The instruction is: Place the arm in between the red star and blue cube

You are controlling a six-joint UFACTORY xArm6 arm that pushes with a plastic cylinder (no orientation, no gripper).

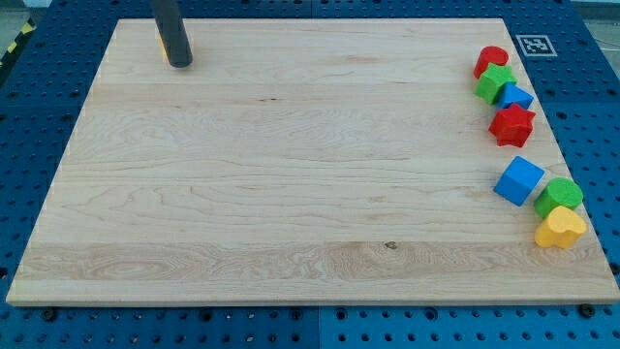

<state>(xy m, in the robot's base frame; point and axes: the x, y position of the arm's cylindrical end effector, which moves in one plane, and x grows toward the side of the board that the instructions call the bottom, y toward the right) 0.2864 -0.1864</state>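
my tip (180, 64) sits near the tabletop's (291, 155) top-left corner, well apart from the red star (511, 125) and blue cube (519, 180) by the right edge; no pincer shows, so its state cannot be told.

We see a narrow open gap between the red star (511, 125) and blue cube (519, 180) by the tabletop's (291, 174) right edge; other blocks crowd both sides.

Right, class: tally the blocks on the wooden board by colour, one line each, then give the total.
Red: 2, red cylinder, red star
Green: 2
Blue: 2, small blue block, blue cube
Yellow: 2
Total: 8
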